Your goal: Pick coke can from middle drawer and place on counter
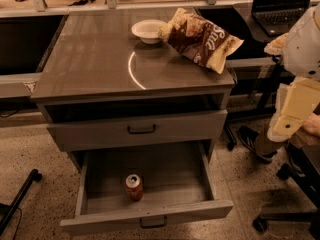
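The coke can (134,186) stands upright near the front of the open middle drawer (150,215), its silver top showing. That drawer is pulled out below the shut handled drawer front. The counter (95,64) is the glossy grey-brown top of the cabinet, with a thin bright arc of light on it. My gripper (291,114) hangs as a cream piece under the white arm at the right edge. It is beside the cabinet, at about the upper drawer's height, well right of and above the can.
A white bowl (148,30) and a brown chip bag (200,39) lie on the counter's back right. A laptop (280,9) sits on a dark desk at the upper right. A person's shoe (250,140) and a chair base (280,219) are right of the drawer.
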Available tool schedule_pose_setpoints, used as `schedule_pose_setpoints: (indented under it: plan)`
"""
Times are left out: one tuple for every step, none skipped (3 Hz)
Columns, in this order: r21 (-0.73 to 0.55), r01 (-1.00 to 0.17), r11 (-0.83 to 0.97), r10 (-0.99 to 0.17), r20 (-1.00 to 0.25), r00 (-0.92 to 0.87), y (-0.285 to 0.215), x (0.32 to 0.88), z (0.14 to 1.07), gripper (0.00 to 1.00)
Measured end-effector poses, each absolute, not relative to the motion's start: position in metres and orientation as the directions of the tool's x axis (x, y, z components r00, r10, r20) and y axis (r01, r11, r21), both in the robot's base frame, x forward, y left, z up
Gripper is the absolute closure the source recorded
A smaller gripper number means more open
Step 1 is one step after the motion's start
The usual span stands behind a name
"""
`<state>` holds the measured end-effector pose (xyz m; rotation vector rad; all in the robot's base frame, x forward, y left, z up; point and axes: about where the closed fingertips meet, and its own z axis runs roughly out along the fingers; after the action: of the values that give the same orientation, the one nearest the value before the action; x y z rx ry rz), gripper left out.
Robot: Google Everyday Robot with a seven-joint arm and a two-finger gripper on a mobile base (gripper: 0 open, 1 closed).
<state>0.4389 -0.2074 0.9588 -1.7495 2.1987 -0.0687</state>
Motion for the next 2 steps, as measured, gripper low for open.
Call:
schedule_pose_setpoints:
  plan:
    - [-0.238, -0.940, 0.245, -0.951, -0.248, -0.185, -0.205, 0.440, 0.954, 0.00]
    - [-0.221, -0.947, 0.232, -0.949, -0.263, -0.171, -0.185, 0.442, 0.933, 0.00]
